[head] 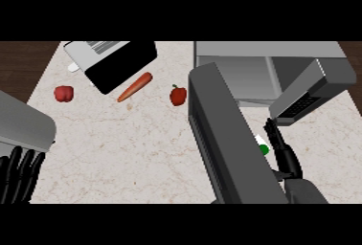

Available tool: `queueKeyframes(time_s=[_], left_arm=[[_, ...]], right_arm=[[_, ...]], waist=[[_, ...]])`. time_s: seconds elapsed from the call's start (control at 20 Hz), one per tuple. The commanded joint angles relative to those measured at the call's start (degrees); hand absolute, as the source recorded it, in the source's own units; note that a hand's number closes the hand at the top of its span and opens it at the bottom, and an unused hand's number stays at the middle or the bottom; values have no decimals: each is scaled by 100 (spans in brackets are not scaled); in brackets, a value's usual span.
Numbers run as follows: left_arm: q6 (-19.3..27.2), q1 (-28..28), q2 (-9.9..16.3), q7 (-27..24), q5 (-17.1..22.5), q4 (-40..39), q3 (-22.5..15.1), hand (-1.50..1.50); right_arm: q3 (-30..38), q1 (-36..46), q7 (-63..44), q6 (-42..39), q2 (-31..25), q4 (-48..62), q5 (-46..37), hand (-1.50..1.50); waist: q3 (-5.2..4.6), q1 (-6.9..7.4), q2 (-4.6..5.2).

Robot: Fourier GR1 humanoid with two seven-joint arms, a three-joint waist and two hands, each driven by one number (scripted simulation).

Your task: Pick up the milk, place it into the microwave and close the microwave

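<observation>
One robot hand (281, 148), the right, reaches for the milk (262, 146) beside the microwave door (230, 143).

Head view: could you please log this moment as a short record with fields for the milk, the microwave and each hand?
milk: only a white and green bit shows, between the open door and the right hand
microwave: at the counter's far right, door swung open toward the robot
right hand: fingers stretched out by the milk, in front of the opening
left hand: open, resting at the lower left edge
counter: carrot, two red peppers
</observation>
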State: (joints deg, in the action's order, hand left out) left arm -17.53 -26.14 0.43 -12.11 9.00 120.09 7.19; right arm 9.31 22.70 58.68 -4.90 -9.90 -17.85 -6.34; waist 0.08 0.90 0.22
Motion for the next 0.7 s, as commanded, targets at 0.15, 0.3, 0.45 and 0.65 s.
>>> queueKeyframes(time_s=[0.15,0.3,0.45,0.65], left_arm=[[-22,-40,-40,-45,-138,15,-16,-150],[-264,-38,59,-359,76,-187,197,-150],[-71,38,-33,29,-29,-60,51,-150],[-232,-207,19,-157,83,90,185,-150]], right_arm=[[195,174,778,-91,65,530,61,-150],[366,238,733,-625,30,420,310,-150],[305,207,651,-1076,49,298,358,150],[353,202,753,-1192,256,180,506,150]], waist=[[5,25,10],[6,45,13],[4,-10,3],[7,37,3]])
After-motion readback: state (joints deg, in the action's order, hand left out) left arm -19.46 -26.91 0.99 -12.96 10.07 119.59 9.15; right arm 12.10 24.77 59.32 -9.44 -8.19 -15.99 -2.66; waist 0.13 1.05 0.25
